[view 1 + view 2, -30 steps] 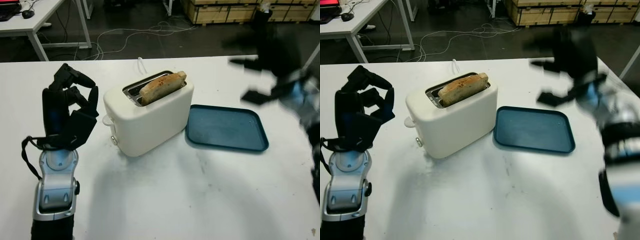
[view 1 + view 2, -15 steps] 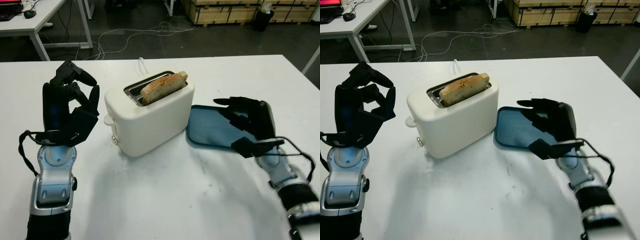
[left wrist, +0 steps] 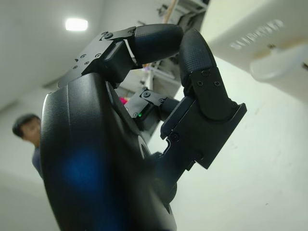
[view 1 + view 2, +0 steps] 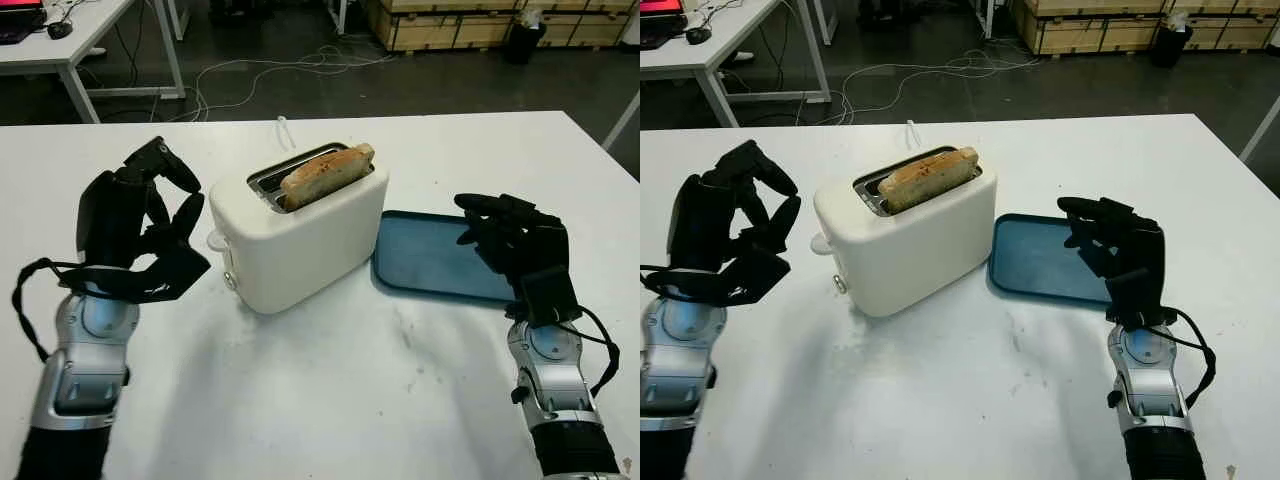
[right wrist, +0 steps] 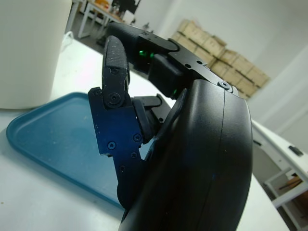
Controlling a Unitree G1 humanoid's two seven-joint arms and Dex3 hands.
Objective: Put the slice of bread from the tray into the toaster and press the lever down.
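Note:
A white toaster [image 4: 300, 240] stands mid-table with a browned slice of bread [image 4: 325, 172] upright in its slot, its top edge sticking out. The toaster's white lever knob [image 4: 215, 240] juts from the end facing my left hand; the left wrist view shows the lever knob [image 3: 279, 67] close by. My left hand [image 4: 172, 200] hovers just left of the toaster, fingers curled, holding nothing. The blue tray [image 4: 430, 262] right of the toaster holds nothing. My right hand [image 4: 492, 222] is mostly curled above the tray's right end.
The white table [image 4: 330, 400] has free room in front of the toaster. Beyond its far edge are cables on the floor [image 4: 260, 75], a desk [image 4: 70, 40] and wooden crates [image 4: 450, 20]. A person [image 3: 26, 132] appears far off in the left wrist view.
My right arm swung down from high at the back right to above the tray's right end. My left hand dropped a little and tilted toward the toaster.

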